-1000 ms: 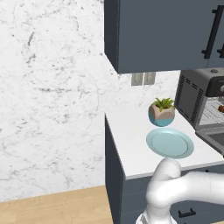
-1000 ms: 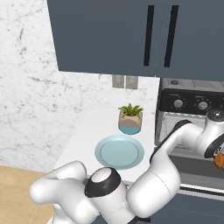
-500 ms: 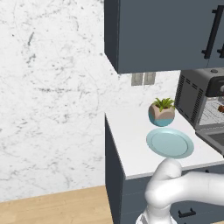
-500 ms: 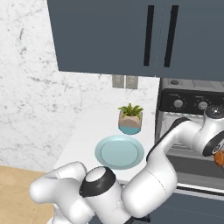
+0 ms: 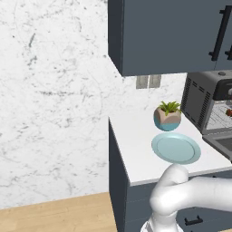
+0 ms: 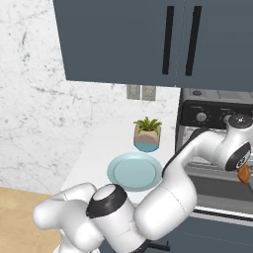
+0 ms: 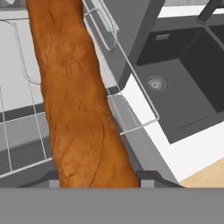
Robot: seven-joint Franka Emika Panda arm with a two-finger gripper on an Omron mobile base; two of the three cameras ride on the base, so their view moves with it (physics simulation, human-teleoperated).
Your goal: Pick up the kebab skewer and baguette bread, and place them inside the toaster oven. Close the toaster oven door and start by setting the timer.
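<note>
1. White countertop (image 5: 136, 149) is carrying a light-blue plate (image 5: 176, 148) and a potted plant (image 5: 167, 116), under dark blue cabinets (image 6: 148, 39)
2. Beside them the toaster oven (image 5: 201, 102) is standing with its door (image 5: 219, 142) lying open
3. Red chunks of the kebab skewer (image 5: 229, 112) are showing inside it
4. The gripper (image 7: 98, 180) is clamping the baguette bread (image 7: 76, 96), which is hanging over the wire rack (image 7: 122, 87), with a dark sink (image 7: 183, 87) lying alongside
</note>
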